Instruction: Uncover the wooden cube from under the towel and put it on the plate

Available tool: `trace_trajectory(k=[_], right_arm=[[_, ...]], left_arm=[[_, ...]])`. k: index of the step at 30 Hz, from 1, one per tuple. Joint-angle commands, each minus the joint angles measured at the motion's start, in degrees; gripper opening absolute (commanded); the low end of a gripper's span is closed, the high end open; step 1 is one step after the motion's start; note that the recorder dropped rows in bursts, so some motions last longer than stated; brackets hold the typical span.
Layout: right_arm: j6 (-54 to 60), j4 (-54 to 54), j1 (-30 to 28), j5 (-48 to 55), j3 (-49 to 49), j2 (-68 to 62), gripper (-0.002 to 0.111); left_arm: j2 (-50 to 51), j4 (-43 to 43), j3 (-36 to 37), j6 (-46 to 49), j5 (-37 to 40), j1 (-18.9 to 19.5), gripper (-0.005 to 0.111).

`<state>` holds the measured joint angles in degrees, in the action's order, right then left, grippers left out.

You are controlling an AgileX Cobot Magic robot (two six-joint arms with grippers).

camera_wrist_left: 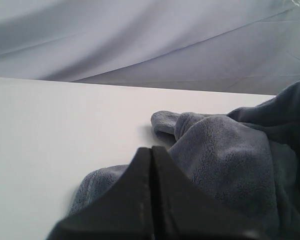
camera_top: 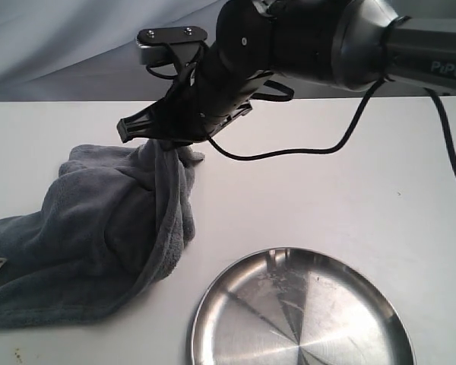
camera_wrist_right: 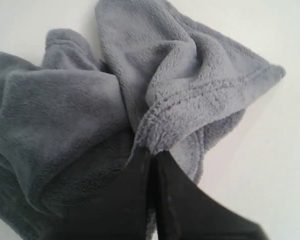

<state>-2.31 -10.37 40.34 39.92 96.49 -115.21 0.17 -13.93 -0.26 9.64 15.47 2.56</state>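
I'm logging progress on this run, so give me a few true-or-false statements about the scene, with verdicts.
1. The right gripper pinches the towel between its fingers. True.
2. The cube sits on the plate. False: the plate is bare and no cube shows.
3. The towel lies flat on the table. False: one part hangs raised in a peak.
4. In the exterior view the towel is left of the plate. True.

We find bare table (camera_top: 327,198) open between the towel (camera_top: 99,220) and the plate (camera_top: 300,315) and along the right side. The right arm (camera_top: 311,38) and its drooping cable (camera_top: 289,154) bar the way overhead at the far side. The towel hangs bunched from the right gripper (camera_top: 167,144) down to the table, blocking the left.
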Motion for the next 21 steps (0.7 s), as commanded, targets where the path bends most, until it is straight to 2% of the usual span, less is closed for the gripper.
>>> trace_trajectory(k=[1,9,17,19,21], right_arm=[[1.09,-1.79,1.11,-2.12,-0.01,1.44,0.0],[6.26,-2.96,6.55,-6.05,-0.01,1.77,0.0],[6.99,-4.08,12.23,-15.9,-0.01,1.77,0.0],[8.84,-8.62,12.33,-16.27,0.27,1.77,0.0],[17.73,-17.04,12.33,-16.15,0.27,1.77,0.0]], left_arm=[[-0.17,-0.26,0.26,-0.59,-0.54,-0.45,0.0],[-0.17,-0.26,0.26,-0.59,-0.54,-0.45,0.0],[-0.17,-0.26,0.26,-0.59,-0.54,-0.45,0.0],[-0.17,-0.26,0.26,-0.59,-0.54,-0.45,0.0],[-0.17,-0.26,0.26,-0.59,-0.54,-0.45,0.0]])
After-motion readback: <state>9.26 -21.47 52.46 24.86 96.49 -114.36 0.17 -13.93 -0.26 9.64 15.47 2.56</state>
